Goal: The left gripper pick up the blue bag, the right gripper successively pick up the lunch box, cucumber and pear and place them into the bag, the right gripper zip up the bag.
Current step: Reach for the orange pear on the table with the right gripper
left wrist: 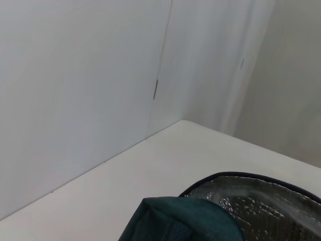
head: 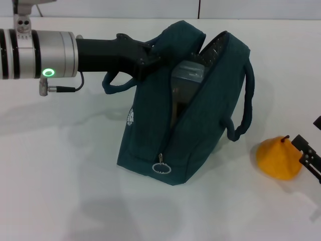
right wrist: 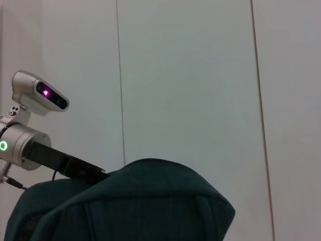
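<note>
Teal blue bag (head: 200,115) standing mid-counter, mouth propped open by left gripper (head: 149,56) pinching its far-left top edge. Yellow pear (head: 277,158) sitting near right edge, right gripper (head: 311,153) reaching alongside, fingers spread. Yet to straddle the belly squarely before closing, judging by shape.

The left gripper (head: 150,56) pinches the upper left edge of the blue bag (head: 150,135), which stands unzipped on the white tabletop (head: 60,191) with a grey lunch box (head: 188,75) inside. The pear (head: 278,158) sits just right of the bag, the right gripper (head: 310,153) beside it.
</note>
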`<state>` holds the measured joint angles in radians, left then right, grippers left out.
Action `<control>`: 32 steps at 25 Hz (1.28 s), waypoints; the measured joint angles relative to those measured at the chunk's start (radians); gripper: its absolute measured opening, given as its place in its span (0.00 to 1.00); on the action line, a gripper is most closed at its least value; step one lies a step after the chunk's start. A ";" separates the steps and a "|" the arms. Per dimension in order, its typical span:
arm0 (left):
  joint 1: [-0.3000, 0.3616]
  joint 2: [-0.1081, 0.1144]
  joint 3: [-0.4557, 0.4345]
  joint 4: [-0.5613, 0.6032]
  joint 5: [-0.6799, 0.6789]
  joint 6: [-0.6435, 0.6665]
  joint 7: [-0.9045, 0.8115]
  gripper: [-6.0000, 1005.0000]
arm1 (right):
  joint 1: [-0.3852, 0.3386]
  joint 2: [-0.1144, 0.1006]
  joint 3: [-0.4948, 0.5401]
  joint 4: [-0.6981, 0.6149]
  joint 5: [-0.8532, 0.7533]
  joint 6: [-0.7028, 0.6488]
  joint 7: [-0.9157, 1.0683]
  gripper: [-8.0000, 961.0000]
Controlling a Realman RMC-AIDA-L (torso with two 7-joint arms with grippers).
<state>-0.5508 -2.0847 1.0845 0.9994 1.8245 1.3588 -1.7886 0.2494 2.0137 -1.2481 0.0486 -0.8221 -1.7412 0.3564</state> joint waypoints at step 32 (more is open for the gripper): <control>-0.009 0.002 -0.004 -0.005 -0.001 -0.001 0.011 0.05 | 0.046 0.005 -0.040 -0.034 -0.053 0.100 0.044 0.33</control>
<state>-0.5600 -2.0831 1.0801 0.9944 1.8238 1.3575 -1.7772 0.2959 2.0186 -1.2883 0.0143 -0.8750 -1.6409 0.4007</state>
